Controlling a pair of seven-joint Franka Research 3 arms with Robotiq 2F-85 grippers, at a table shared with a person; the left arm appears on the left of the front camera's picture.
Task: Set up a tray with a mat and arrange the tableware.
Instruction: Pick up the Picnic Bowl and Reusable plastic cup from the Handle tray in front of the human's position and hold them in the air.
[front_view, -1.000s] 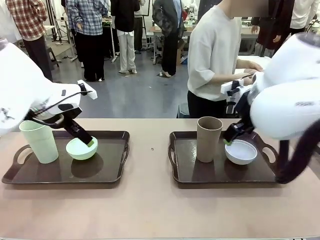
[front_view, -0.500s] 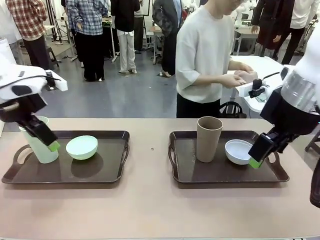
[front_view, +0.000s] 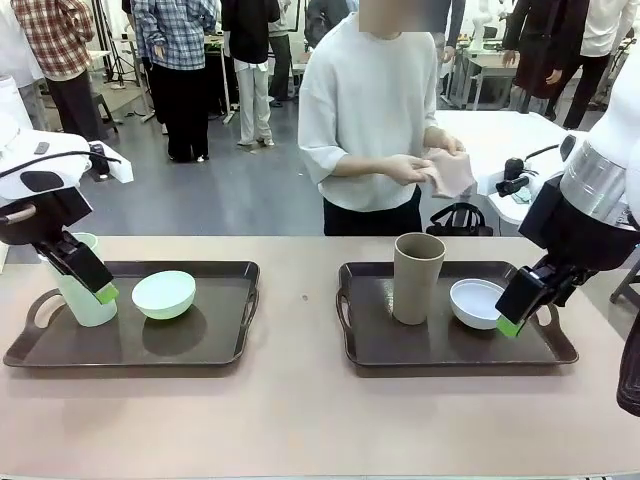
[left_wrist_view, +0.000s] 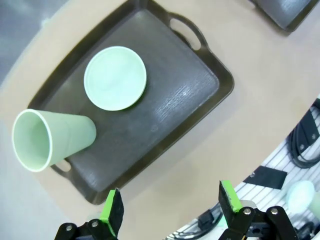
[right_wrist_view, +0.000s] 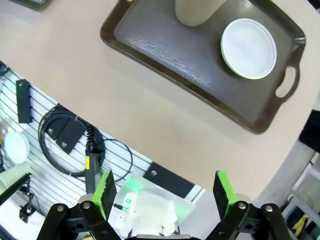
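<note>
Brown trays sit side by side on the tabletop (front_view: 300, 410), both loaded. A pale green cup (front_view: 78, 308) and a mint green bowl (front_view: 163, 294) stand on the left tray (front_view: 130, 358). A tan-brown cup (front_view: 418, 277) and a pale bluish-white bowl (front_view: 476, 303) stand on the right tray (front_view: 450, 362). No mat lies under any of them. Across the tabletop a person's hands (front_view: 410, 170) hold a folded pinkish cloth (front_view: 455, 172), likely the mat.

The left pincer (left_wrist_view: 170, 204) and the right pincer (right_wrist_view: 163, 192) are both spread wide and hold nothing. Each hangs above the robot's side of its own tray.

The order of work looks like the main hazard. If a mat is to go under the tableware, every piece must first be lifted clear, and a cloth slid in beneath would drag the light bowls or topple a tall cup.

From the front, the left pincer's green-tipped finger overlaps the pale green cup, so a careless sideways swing there could knock it over. The right pincer hovers near the right tray's outer handle, close to the white bowl. A low pass could clip the rim and shove the tray. A reach toward the middle would also meet the person's hands if they come down with the cloth.
</note>
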